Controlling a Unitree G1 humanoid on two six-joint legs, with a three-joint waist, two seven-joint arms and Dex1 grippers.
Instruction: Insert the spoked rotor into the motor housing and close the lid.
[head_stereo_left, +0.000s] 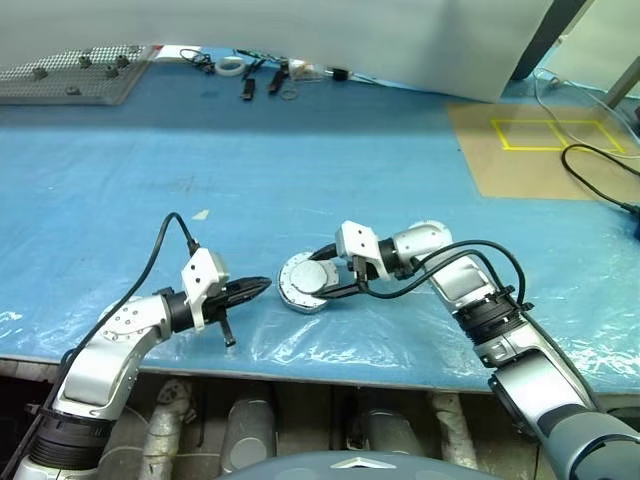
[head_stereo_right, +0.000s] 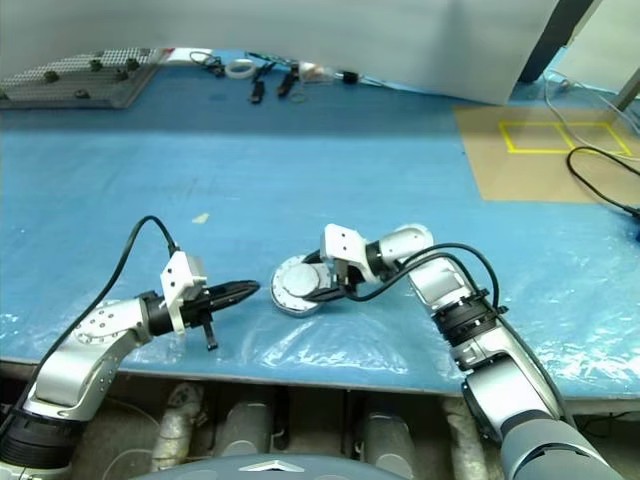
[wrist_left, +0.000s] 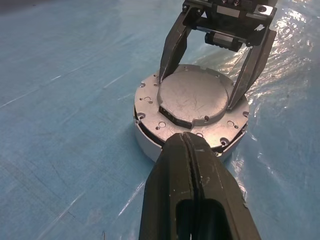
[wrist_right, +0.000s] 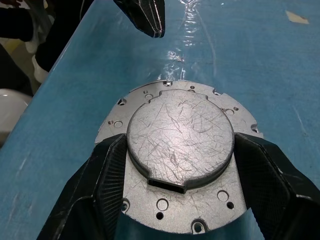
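Head stereo pair is looking forward and down over the table (head_stereo_left: 300, 150). Both wrist cameras are viewing the lid (wrist_right: 180, 137) closely from opposite sides, sharing it with the head views.

You see the bench (head_stereo_left: 300, 170) covered in a bright blue sheet with glossy white glare along its wrinkled near edge. The lid (wrist_right: 180, 145) is pale silver-grey, its raised centre criss-crossed with fine scratches and its flange dotted with small dark holes. The motor housing (wrist_left: 150, 145) below it shows a lighter silver-white wall. Both the left end effector (wrist_left: 192, 150) and the right end effector (wrist_left: 205, 85) have matte black fingers. Far right, a tan board (head_stereo_left: 540, 150) carries a yellow taped rectangle. A grey perforated panel (head_stereo_left: 70, 75) lies at the far left.
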